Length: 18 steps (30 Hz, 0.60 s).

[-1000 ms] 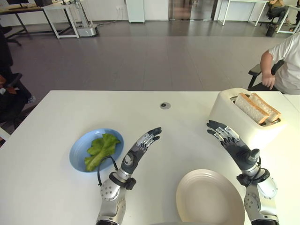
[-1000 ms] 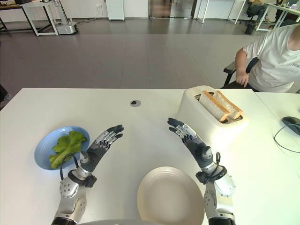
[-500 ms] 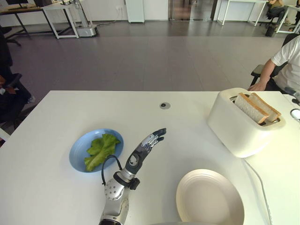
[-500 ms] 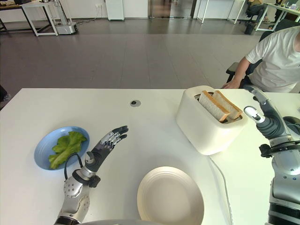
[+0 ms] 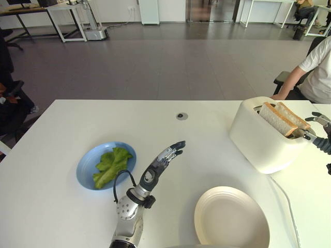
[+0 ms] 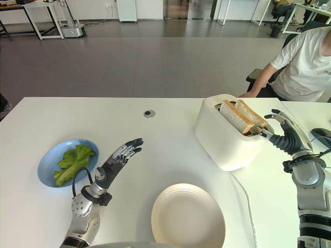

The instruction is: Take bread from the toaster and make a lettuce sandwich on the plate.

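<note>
The two toasted slices of tan bread (image 6: 242,115) stand on edge, side by side, in the slots of the white rounded toaster (image 6: 223,142), with their upper parts clear of its top. Their long axis runs on a slant, from far left to near right, and the near-right ends point at the right hand (image 6: 286,137). That hand sits just beside the toaster's right end with its palm turned toward the slices. Its fingers (image 6: 275,112) are spread apart and hold nothing. The upper ones arch level with the crusts while the lowest reaches in at the slot's edge; whether it touches bread or toaster I cannot tell. So the bread lies immediately leftward of these fingers, end-on to them. I judge that this favours a pinch across the thin faces of the slice on their side, then a lift straight up out of the slot.

The left hand (image 6: 119,158) is well apart from the toaster, leftward of it over the white table (image 6: 170,129). Its fingers are stretched out and hold nothing, so the right hand is much the nearer. The round cream plate (image 6: 189,217) lies nearer the robot and leftward of the right hand's fingers, between the two hands. Leftward of the left hand's fingers, the green lettuce leaf (image 6: 73,161) rests in the blue round plate (image 6: 45,170)
</note>
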Available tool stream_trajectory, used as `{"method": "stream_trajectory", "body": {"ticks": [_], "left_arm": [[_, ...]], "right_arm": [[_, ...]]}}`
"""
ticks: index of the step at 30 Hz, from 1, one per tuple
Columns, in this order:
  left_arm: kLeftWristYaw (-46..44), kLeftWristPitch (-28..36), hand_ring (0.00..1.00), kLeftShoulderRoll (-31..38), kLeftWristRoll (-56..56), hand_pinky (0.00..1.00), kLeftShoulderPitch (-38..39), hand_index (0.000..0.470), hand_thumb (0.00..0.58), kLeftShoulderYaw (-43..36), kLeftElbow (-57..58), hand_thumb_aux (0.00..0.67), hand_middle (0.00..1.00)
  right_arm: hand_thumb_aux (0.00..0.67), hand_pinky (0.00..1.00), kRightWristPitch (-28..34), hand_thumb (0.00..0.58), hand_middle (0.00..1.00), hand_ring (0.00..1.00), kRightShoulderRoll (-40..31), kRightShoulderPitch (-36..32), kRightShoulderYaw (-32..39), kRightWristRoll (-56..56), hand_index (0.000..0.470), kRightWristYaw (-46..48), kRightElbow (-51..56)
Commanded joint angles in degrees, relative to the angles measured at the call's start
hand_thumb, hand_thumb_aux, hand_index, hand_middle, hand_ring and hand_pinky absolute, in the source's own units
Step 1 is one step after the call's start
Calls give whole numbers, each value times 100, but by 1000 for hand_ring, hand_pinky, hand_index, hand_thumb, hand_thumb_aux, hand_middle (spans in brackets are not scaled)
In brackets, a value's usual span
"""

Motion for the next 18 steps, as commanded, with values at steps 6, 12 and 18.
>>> {"method": "stream_trajectory", "body": {"ticks": [6, 12, 18], "left_arm": [[7, -42, 0, 52, 102, 0, 119, 0, 0, -44, -71, 0, 0], [183, -69, 0, 62, 173, 0, 190, 0, 0, 104, -172, 0, 0], [1355, 524, 0, 591, 2001, 0, 285, 0, 0, 1197, -1479, 0, 0]], "right_arm": [[628, 0, 6, 578, 0, 0, 69, -133, 227, 406, 441, 256, -73], [670, 0, 416, 580, 0, 0, 306, -407, -94, 1673, 470, 752, -198], [670, 0, 1463, 580, 0, 0, 79, -640, -1148, 3994, 470, 1977, -953]]}}
